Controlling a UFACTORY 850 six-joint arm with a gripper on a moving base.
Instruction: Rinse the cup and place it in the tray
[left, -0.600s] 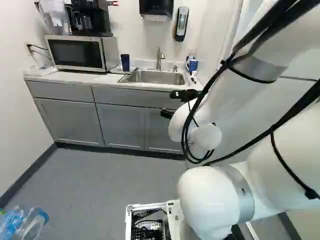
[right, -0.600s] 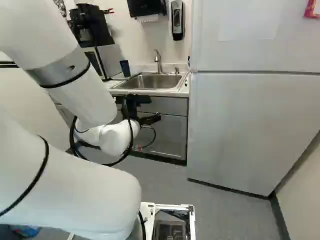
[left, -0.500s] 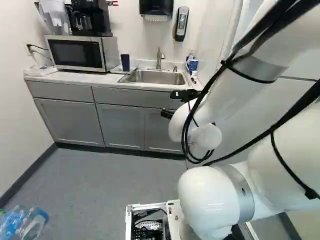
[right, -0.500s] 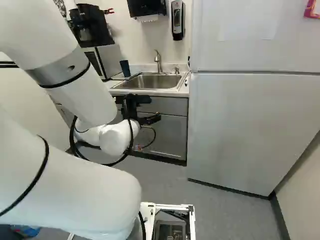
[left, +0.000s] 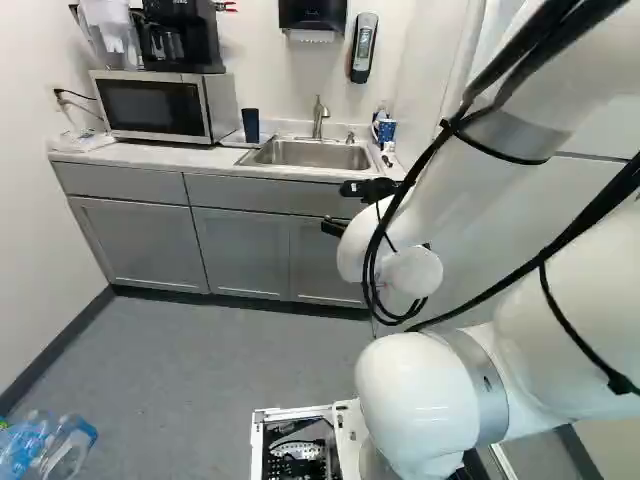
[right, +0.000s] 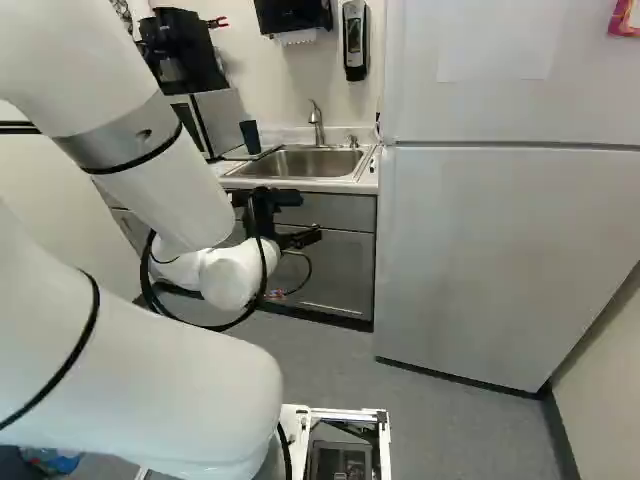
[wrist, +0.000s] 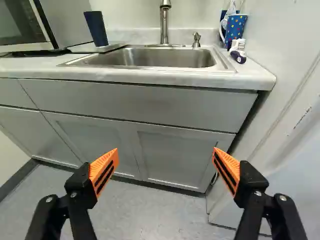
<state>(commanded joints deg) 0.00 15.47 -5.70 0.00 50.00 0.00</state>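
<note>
My gripper (right: 312, 217) hangs in front of the grey cabinets, below the counter's level. In the wrist view the gripper (wrist: 165, 152) stands wide open, nothing between its orange pads. Ahead, on the counter, a dark blue cup (wrist: 96, 28) stands upright on a thin grey tray (wrist: 108, 47), left of the sink (left: 315, 154) in the left base view. The faucet (wrist: 164, 22) rises behind the basin. A second, dotted blue cup (wrist: 235, 27) is at the sink's other end, near a small brush.
A microwave (left: 155, 105) with a coffee maker on top stands beside the tray. The counter edge (wrist: 150, 79) lies ahead of the gripper. A tall white refrigerator (right: 480, 260) stands close to the sink's end. Plastic bottles (left: 45, 445) are at the left base view's lower left.
</note>
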